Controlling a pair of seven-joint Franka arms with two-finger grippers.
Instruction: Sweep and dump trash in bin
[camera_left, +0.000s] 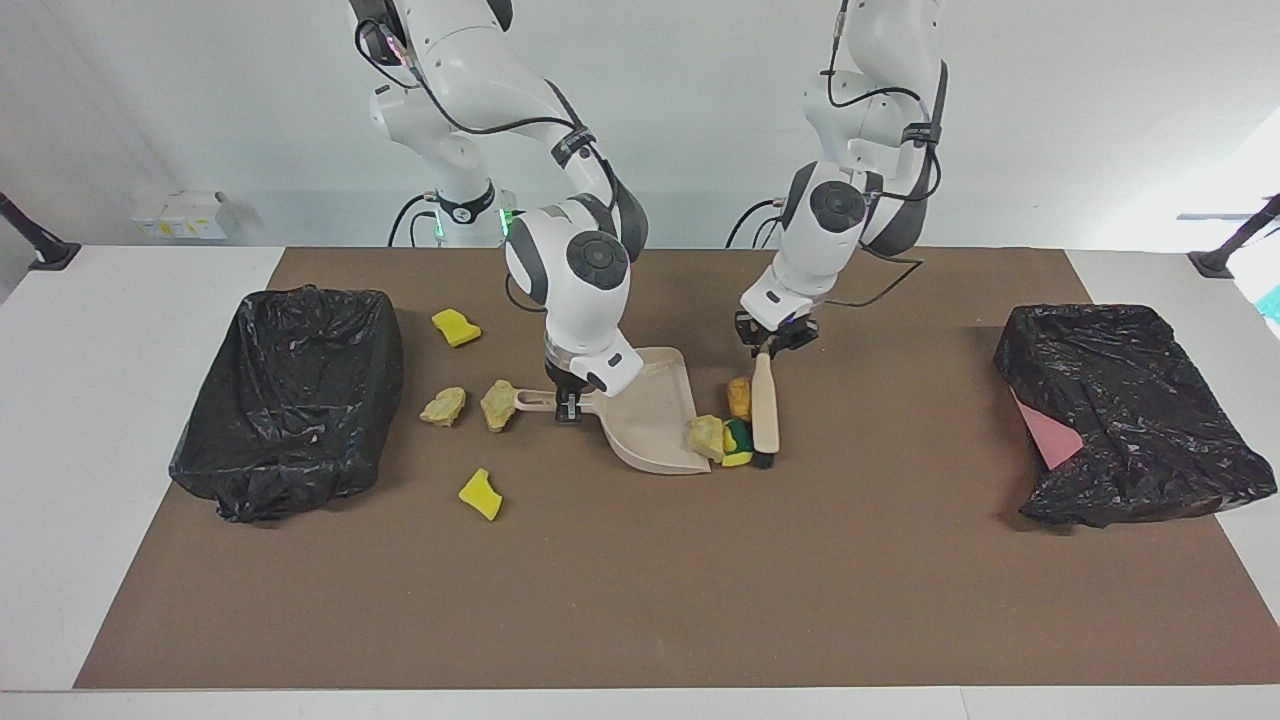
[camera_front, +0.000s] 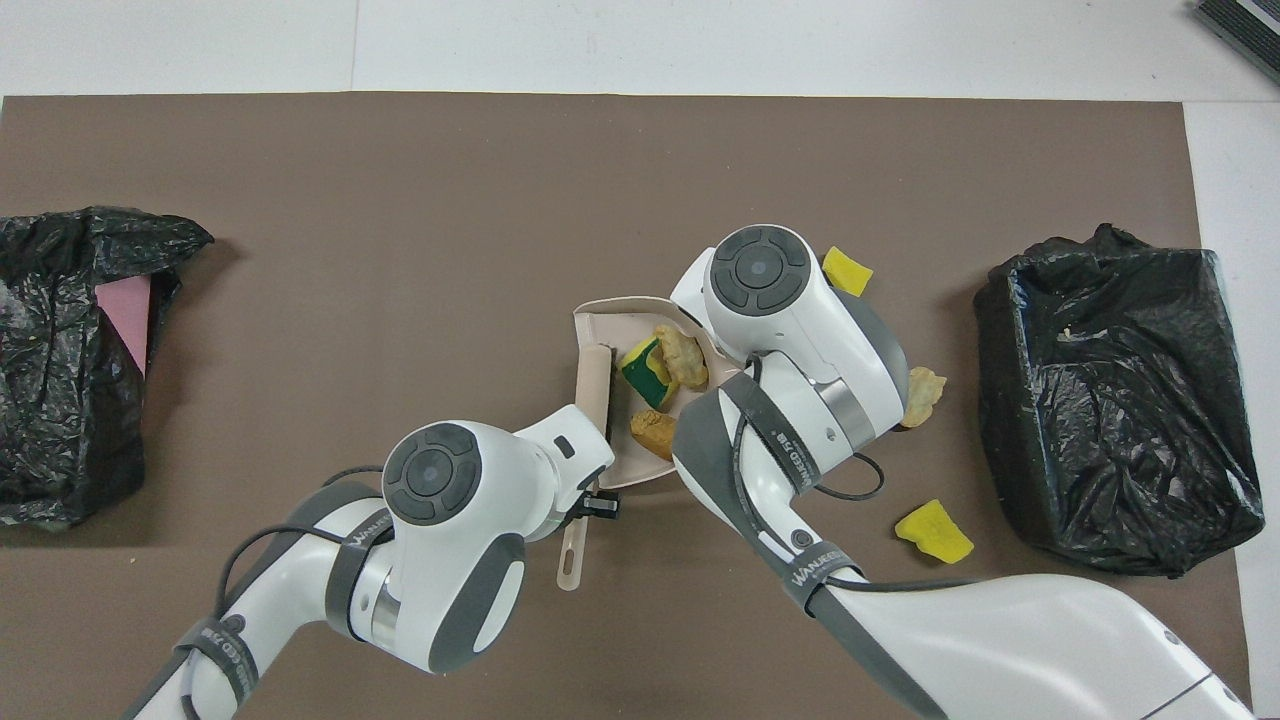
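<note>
**Brush at the mouth of the dustpan, three scraps pushed in**

The left gripper (camera_left: 768, 347) is clenched on the handle of a beige hand brush (camera_left: 765, 415). The brush lies low on the brown mat (camera_left: 640, 580), with its head at the open edge of the beige dustpan (camera_left: 655, 415). The right gripper (camera_left: 568, 400) is clenched on the dustpan's handle and holds the pan flat on the mat, with its mouth toward the left arm's end of the table.

In the overhead view, three pieces of trash are between the brush and the back of the pan: a yellow-green sponge (camera_front: 645, 368), a pale crumbly chunk (camera_front: 682, 357) touching it, and an orange-brown lump (camera_front: 655, 430) nearer to the robots. All three seem to be on the pan's floor or at its lip; the facing view shows them pressed together just beside the brush.

Four other scraps are on the mat toward the right arm's end. Two pale beige chunks (camera_left: 443, 406) (camera_left: 497, 404) lie near the tip of the dustpan handle. One yellow sponge bit (camera_left: 456, 327) is nearer to the robots than these, and another yellow sponge bit (camera_left: 481, 494) is farther from them.

A bin lined with a black bag (camera_left: 290, 395) stands at the right arm's end of the table. A second black-bagged bin (camera_left: 1125, 415) stands at the left arm's end, with a pink piece (camera_left: 1045, 435) showing at its side.
</note>
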